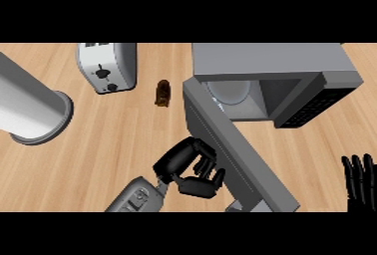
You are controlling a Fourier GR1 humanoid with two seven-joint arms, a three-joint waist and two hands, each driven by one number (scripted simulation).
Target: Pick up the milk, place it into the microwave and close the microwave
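Note:
The grey microwave [276,62] stands at the back right with its door [236,149] swung wide open toward me. Inside, the round turntable plate [232,92] shows. I see no milk plainly anywhere; a pale sliver [219,104] just behind the door's edge may be part of it, but I cannot tell. My left hand [188,167] is at the outer face of the door, low in the view, fingers curled with nothing visible in them. My right hand [361,182] rests open at the right edge, fingers up.
A silver toaster [106,67] stands at the back left. A large grey cylinder [29,109] fills the left side. A small brown object [163,93] lies between the toaster and the microwave. The counter is light wood [110,144].

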